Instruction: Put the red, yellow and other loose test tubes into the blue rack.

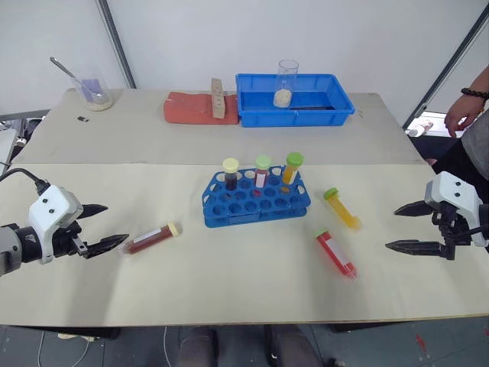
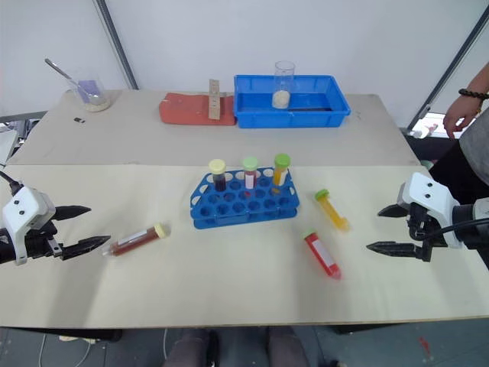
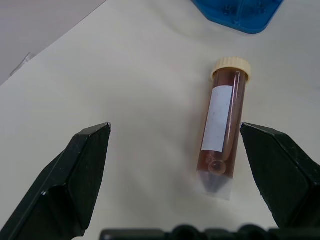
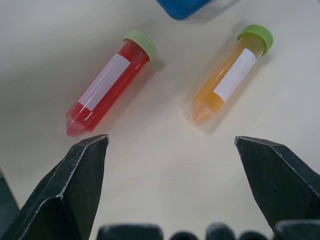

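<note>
Just beside open left pincer [image 1: 103, 226]: brown tube [image 1: 152, 238].

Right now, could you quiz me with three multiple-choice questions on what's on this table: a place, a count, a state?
1. Where does the dark brown tube lie?
A. left of the blue rack
B. inside the blue bin
C. behind the rack

2. How many tubes stand in the rack?
A. one
B. three
C. five

3. The right gripper is:
A. shut on the red tube
B. shut, empty
C. open, empty

Answers: 1 A, it lies by the left gripper. 2 B, three caps rise upright. 3 C, the red tube lies apart.
</note>
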Robot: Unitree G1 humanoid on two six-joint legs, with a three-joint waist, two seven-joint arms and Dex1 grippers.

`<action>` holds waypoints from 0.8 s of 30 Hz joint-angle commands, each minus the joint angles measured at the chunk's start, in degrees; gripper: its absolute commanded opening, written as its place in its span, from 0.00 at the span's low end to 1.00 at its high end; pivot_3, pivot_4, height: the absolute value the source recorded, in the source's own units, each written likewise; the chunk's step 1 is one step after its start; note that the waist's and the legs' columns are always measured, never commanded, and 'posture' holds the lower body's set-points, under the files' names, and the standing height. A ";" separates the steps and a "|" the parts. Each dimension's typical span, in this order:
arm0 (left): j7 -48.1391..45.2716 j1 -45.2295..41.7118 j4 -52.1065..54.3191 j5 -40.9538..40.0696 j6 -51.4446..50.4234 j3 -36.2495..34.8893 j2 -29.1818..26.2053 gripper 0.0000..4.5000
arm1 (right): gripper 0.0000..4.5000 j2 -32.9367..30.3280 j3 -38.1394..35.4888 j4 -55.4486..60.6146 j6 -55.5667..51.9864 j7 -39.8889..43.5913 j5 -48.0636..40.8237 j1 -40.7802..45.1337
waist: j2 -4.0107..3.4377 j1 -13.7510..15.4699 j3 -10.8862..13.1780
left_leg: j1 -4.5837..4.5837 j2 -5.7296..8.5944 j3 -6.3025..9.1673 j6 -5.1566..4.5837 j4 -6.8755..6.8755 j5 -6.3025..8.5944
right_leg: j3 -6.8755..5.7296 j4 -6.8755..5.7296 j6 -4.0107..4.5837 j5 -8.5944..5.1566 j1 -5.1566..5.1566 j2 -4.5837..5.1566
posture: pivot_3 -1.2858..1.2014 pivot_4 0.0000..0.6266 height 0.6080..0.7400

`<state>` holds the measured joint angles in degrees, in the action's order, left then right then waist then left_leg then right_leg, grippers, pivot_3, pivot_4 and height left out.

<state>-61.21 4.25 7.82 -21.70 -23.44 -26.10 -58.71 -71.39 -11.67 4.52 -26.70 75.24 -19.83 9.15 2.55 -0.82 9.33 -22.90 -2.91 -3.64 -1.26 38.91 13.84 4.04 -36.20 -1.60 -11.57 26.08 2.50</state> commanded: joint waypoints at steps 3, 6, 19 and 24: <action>-0.05 -0.44 0.04 -0.61 0.50 -0.87 0.13 0.98 | 1.00 -0.11 -1.64 1.39 -0.07 -0.19 -0.70 -0.40 | 0.00 -0.01 0.00 | 0.00 0.00 0.00 0.00 0.00 0.00 | 0.00 0.00 0.01 -0.01 0.00 0.00 | 0.52 0.24 1.00; -1.50 -1.12 1.24 -3.05 -1.13 -0.85 0.03 0.98 | 1.00 0.04 -1.81 1.73 -0.67 -0.43 -1.30 -0.24 | 0.00 -0.03 0.00 | 0.01 0.00 0.00 0.00 0.00 0.00 | 0.00 -0.01 0.01 -0.01 0.00 0.00 | 0.52 0.24 1.00; -0.41 -10.39 22.51 -9.12 -5.78 17.21 4.84 0.98 | 1.00 6.57 14.51 7.12 -18.79 -11.84 2.49 19.44 | 0.00 -0.40 0.00 | 0.03 0.02 0.02 0.01 0.08 -0.01 | 0.10 -0.08 -0.17 0.19 -0.03 -0.09 | 0.52 0.24 1.00; -1.07 -13.94 24.42 -9.10 -5.55 22.39 5.62 0.98 | 1.00 11.15 27.91 -2.28 -28.21 -13.79 10.08 32.62 | -0.06 -0.39 -0.01 | 0.03 0.06 0.06 0.01 0.08 -0.03 | 0.12 -0.07 -0.04 0.24 -0.01 -0.09 | 0.52 0.24 1.00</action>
<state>-61.99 -8.70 30.43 -30.38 -29.07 -4.47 -53.44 -60.91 14.49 4.84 -52.11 62.34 -11.93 39.59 2.49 -1.22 9.32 -22.92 -2.85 -3.60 -1.25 39.00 13.80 4.17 -36.22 -1.57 -11.29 26.07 2.41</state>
